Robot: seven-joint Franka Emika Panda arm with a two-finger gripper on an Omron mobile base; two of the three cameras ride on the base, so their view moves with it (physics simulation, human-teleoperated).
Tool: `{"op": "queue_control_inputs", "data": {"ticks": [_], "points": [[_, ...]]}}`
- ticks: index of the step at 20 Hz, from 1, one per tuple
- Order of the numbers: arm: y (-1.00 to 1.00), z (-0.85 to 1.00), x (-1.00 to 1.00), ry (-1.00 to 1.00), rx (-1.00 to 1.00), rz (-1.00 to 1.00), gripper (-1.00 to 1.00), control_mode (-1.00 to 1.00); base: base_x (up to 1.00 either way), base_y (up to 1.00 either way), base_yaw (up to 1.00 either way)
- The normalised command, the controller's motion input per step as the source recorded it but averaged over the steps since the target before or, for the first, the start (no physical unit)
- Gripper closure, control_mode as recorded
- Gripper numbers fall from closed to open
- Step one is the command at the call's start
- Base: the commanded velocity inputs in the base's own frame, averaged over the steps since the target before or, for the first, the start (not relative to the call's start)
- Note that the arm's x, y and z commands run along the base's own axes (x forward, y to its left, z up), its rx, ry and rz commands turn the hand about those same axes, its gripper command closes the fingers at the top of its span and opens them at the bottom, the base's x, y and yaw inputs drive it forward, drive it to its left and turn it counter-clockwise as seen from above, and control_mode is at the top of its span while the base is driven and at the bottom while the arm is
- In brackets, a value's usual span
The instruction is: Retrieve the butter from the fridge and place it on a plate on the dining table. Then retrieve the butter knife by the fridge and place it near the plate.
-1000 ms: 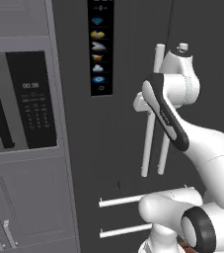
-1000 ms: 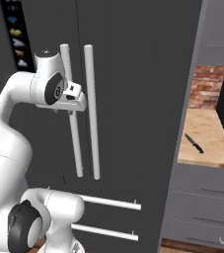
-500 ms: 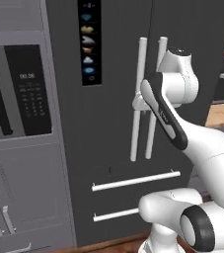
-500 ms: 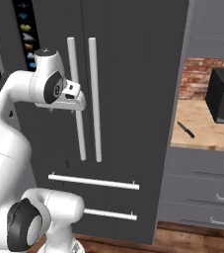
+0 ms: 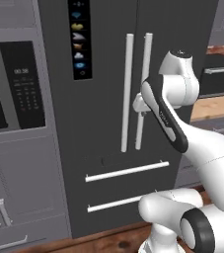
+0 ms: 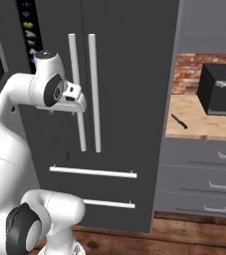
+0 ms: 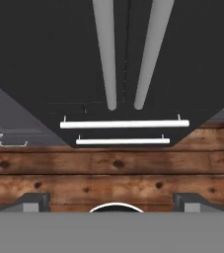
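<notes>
Kitchen — fridge (image 5: 108,99) shut, gripper (image 7: 111,200) open before handles (image 6: 84,94).

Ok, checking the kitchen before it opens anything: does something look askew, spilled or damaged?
Nothing stands out. The fridge doors are shut with straight handles, the butter knife lies flat on the counter beside it, and the open tool holds nothing.

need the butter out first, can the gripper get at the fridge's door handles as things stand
Probably yes. The gripper is open and faces the fridge, with the two vertical handles straight ahead and nothing between. It isn't around either handle yet, so it would need to move in.
</notes>
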Motion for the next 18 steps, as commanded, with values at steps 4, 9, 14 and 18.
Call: {"op": "queue_control_inputs", "data": {"ticks": [4,9,14,18], "points": [[0.0,0.0,0.0,0.0,0.0,0.0,-1.0,1.0,0.0,-0.14,-0.01],[0.0,0.0,0.0,0.0,0.0,0.0,-1.0,1.0,0.13,0.0,0.01],[0.0,0.0,0.0,0.0,0.0,0.0,-1.0,1.0,0.16,-0.14,0.05],[0.0,0.0,0.0,0.0,0.0,0.0,-1.0,1.0,0.03,-0.11,0.03]]}}
